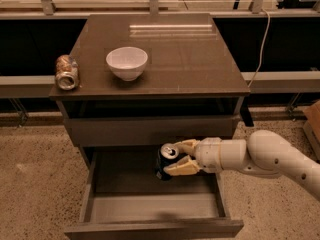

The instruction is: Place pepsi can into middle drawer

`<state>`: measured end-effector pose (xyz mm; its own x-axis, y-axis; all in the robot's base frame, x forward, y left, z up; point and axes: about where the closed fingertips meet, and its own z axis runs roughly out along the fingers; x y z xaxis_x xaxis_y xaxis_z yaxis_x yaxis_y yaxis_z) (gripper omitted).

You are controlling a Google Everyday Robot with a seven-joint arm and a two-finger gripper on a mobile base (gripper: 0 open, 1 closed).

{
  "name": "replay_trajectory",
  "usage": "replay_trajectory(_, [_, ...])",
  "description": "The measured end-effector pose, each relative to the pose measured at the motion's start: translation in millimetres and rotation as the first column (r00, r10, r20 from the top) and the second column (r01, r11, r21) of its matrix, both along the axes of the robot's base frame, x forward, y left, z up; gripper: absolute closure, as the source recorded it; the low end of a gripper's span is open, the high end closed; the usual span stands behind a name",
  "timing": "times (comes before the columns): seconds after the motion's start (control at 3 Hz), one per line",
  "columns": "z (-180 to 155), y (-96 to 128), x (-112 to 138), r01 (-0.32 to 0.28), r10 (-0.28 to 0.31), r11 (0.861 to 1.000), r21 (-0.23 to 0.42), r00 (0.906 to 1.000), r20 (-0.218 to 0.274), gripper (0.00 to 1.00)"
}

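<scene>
Clasping pepsi can [161, 165]: gripper [171, 158] above middle drawer [150, 207]
</scene>
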<state>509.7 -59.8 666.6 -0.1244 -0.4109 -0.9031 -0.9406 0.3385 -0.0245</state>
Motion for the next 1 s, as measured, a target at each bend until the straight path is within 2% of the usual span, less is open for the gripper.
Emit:
replay_trajectory(0.33, [-3, 0, 1, 0.003, -0.003, 1.0, -0.004, 1.0, -0.004, 1.0])
replay_trajectory(0.67, [-40, 5, 18, 0.04, -0.043, 0.998, -0.056, 0.9979, -0.049, 1.0])
replay_trajectory(1.0, [-99, 8, 37, 0.066, -0.07, 0.992, -0.109, 0.997, -0.034, 1.0])
